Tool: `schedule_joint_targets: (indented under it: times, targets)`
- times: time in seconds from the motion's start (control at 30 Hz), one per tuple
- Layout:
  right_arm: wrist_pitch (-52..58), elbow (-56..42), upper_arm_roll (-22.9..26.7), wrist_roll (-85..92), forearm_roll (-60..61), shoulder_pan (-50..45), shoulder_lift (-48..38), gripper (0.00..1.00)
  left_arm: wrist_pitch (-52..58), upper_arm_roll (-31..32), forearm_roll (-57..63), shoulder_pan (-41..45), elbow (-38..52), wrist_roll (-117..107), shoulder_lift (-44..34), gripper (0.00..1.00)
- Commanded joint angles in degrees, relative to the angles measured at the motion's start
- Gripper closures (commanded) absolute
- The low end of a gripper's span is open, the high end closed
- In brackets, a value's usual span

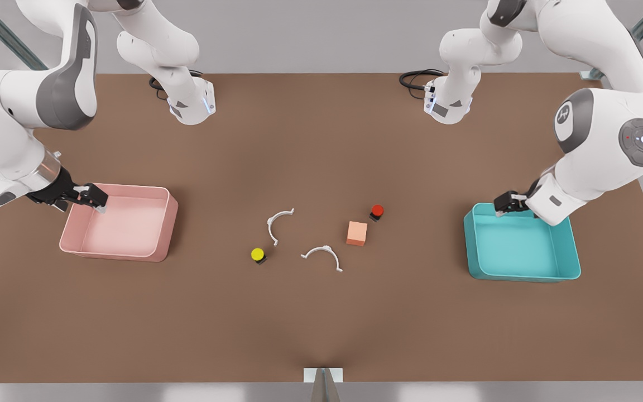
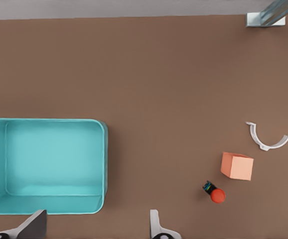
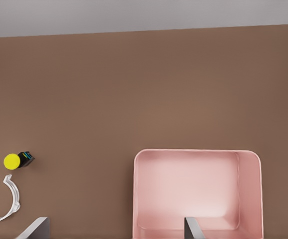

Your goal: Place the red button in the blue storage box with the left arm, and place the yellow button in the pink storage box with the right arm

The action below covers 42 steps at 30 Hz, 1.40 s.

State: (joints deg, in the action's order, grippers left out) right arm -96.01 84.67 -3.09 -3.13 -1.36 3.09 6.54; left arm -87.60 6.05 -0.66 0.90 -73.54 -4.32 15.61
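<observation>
Red button [image 1: 377, 211] upright, cap on top; both pincers [image 2: 96, 226] [image 3: 116, 229] apart.

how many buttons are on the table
2. The red button sits beside the peach cube, nearer the blue box. The yellow button sits near the table's middle, toward the pink box.

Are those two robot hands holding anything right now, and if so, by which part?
Nothing is held. The left hand hovers open over the blue storage box, and the right hand open over the pink storage box. Both buttons lie on the table.
</observation>
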Motion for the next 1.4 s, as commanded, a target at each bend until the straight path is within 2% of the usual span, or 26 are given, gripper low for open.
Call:
schedule_joint_targets:
  times: [0.0, 0.03, 0.13, 0.17, 0.2, 0.27, 0.3, 0.4, 0.47, 0.53, 0.67, 0.8, 1.03, 1.07, 1.1, 1.13, 1.27, 1.37]
  targets:
    - [-0.06, -0.03, -0.07, -0.39, 0.04, -0.01, -0.03, 0.00, -0.46, 0.02, -0.04, 0.24, 0.24, 0.62, 0.39, 0.00]
    - [-0.23, -0.03, -0.07, -0.39, -0.05, -0.10, 0.23, 0.00, -0.38, 0.28, -0.04, 0.59, 0.24, 0.71, 0.57, 0.00]
    - [-7.78, -0.03, -1.74, -1.09, -0.05, -1.50, 3.56, 0.00, -1.34, 0.28, -0.04, 13.15, 0.06, 0.89, 5.92, 0.00]
    - [-11.47, -0.03, -1.74, -1.44, -0.31, -4.58, 5.41, 0.00, -7.29, 0.28, -0.04, 16.84, -2.73, 3.25, 6.98, 0.00]
    - [-13.76, -0.03, -1.74, -1.44, -0.23, -6.34, 7.25, 0.00, -15.65, 0.28, -0.04, 19.22, -9.59, 3.96, 6.46, 0.00]
    - [-18.60, -0.03, -1.74, -2.49, -0.23, -10.11, 11.21, 0.00, -26.03, 0.19, -0.04, 19.84, -18.83, 3.79, 5.23, 0.00]
    - [-20.01, -0.20, -1.74, -8.03, -0.40, -13.02, 12.80, 0.00, -35.52, 0.19, 0.04, 20.19, -25.77, 3.96, 4.61, 0.00]
    - [-23.08, -0.03, -1.65, -12.59, -0.23, -18.81, 16.93, 0.00, -43.61, 0.19, 0.13, 22.66, -32.71, 0.54, 4.35, 0.00]
    - [-25.01, 0.32, -1.74, -17.00, -0.14, -20.84, 20.18, 0.00, -53.72, 0.19, 0.13, 25.03, -39.84, -3.59, 3.73, 0.00]
    - [-30.20, -0.03, -1.65, -17.26, 0.12, -22.07, 23.69, 0.00, -56.01, 0.19, 0.13, 26.08, -41.42, -5.62, 4.17, 0.00]
    - [-30.38, -0.20, -4.12, -24.03, -0.05, -22.77, 26.77, 0.00, -58.65, 0.19, 0.13, 26.61, -44.85, -6.14, 5.49, 0.00]
    - [-31.61, -0.03, -4.12, -23.50, -0.23, -24.01, 28.62, 0.00, -58.65, 0.19, 0.13, 27.40, -45.64, -6.67, 7.25, 0.00]
    - [-31.61, 3.66, -4.12, -25.88, -0.23, -24.97, 30.38, 0.00, -60.14, 0.19, 0.05, 27.49, -45.64, -6.85, 14.72, 0.00]
    - [-31.61, 4.01, -4.12, -25.79, -0.31, -24.62, 30.64, 0.00, -60.14, 0.19, -0.04, 27.49, -45.64, -6.85, 14.63, 0.07]
    - [-31.70, 4.63, -4.03, -25.79, -1.36, -24.53, 30.90, 0.00, -60.14, 0.19, -0.04, 27.49, -45.64, -7.02, 14.63, 0.26]
    - [-31.70, 4.80, -4.03, -25.79, -2.95, -24.01, 31.08, 0.00, -60.05, 0.19, -0.04, 27.40, -45.64, -7.02, 14.45, 0.38]
    - [-36.09, 8.06, -4.03, -25.88, -4.27, -24.01, 31.60, 0.00, -59.70, 0.19, -0.04, 27.40, -45.64, -8.17, 13.58, 0.56]
    - [-38.99, 8.41, -4.03, -25.88, -4.27, -24.36, 33.36, 0.00, -54.08, -0.07, -0.04, 26.79, -45.03, -8.17, 7.87, 0.58]
